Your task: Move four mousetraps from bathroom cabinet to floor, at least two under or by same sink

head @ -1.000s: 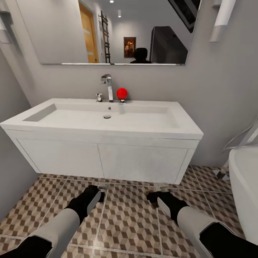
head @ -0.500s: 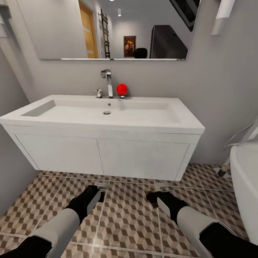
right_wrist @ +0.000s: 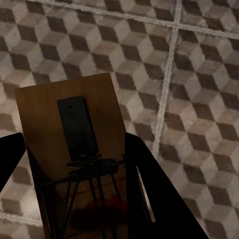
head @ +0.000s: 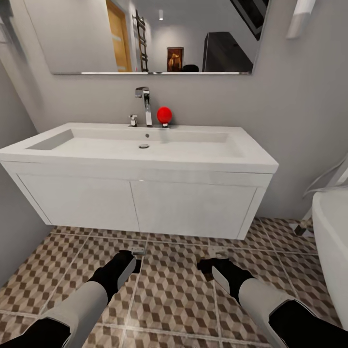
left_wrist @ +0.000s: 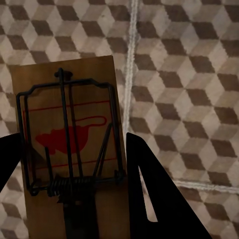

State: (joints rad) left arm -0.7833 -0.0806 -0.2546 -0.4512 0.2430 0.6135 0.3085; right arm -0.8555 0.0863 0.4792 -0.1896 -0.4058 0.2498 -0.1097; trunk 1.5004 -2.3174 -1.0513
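Two flat tan wooden mousetraps, wire-sprung, red-marked: one (left_wrist: 69, 149) clamped in the left hand (head: 134, 260), one (right_wrist: 74, 154) clamped in the right hand (head: 209, 266). Both held over the cube-patterned tiled bathroom floor (head: 174, 290), before the wide white rectangular sink (head: 145, 147) on its wall-hung vanity.

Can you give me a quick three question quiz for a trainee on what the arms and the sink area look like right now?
1. True or false: the left gripper holds a mousetrap.
2. What lies below the right gripper? A) bathtub B) patterned floor tiles C) sink
3. Fill in: the red ball sits beside the ____.

Key: 1 true. 2 B. 3 tap.
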